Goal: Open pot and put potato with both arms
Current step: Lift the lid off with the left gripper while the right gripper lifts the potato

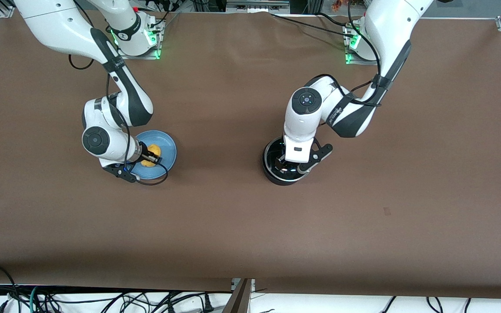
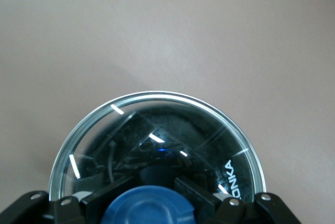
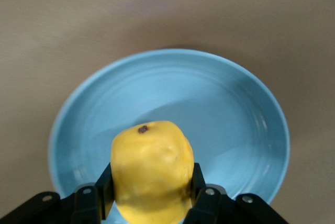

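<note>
The black pot (image 1: 271,174) stands mid-table toward the left arm's end, with the clear glass lid (image 2: 157,124) on it; its blue handle is hidden under the arm. My left gripper (image 1: 288,167) is down on the lid, its fingers (image 2: 121,186) shut on the blue knob (image 2: 149,211). The yellow potato (image 1: 151,151) is on or just over the light-blue plate (image 1: 168,148) toward the right arm's end. My right gripper (image 1: 151,157) is shut on the potato (image 3: 152,164), one finger (image 3: 106,185) on each side, over the plate (image 3: 230,114).
The brown table (image 1: 233,217) stretches wide around both things. The pot and the plate are well apart. Cables hang along the table's edge nearest the front camera.
</note>
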`<action>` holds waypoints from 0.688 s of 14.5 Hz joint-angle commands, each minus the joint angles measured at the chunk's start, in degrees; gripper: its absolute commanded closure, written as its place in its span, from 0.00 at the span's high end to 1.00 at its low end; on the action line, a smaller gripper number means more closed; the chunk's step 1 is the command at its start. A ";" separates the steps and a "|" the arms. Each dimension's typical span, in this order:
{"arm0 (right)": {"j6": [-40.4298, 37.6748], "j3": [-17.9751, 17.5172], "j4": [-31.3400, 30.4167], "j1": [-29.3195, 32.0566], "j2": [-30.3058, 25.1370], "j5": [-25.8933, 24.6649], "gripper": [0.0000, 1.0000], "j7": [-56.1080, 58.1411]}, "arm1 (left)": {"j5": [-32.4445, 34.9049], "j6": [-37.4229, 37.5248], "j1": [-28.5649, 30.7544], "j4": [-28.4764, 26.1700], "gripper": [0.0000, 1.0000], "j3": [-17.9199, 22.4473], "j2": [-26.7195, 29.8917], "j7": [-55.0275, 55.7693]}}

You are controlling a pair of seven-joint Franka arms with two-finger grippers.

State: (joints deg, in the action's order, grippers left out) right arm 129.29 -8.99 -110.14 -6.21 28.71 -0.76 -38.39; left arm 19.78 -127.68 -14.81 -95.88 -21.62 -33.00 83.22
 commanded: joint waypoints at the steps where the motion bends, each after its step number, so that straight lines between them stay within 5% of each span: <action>1: -2.10 -2.87 3.07 -0.03 -1.02 0.40 0.40 -0.54 | -1.48 4.10 2.24 3.50 0.34 -0.44 1.18 -5.69; 7: -2.99 -10.08 11.33 -1.43 0.03 2.07 0.40 -15.36 | -7.65 9.11 10.41 3.15 0.34 -0.70 7.68 -23.70; 10: -2.55 -10.52 17.57 -6.96 3.10 2.78 0.40 -26.00 | -8.96 10.69 14.71 2.19 0.35 -0.70 10.14 -31.60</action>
State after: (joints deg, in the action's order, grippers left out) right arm 127.52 -19.44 -98.05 -9.78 28.66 1.23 -57.82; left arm 12.88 -118.57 -2.84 -91.70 -21.78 -26.10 57.79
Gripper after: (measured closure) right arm 0.410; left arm 0.604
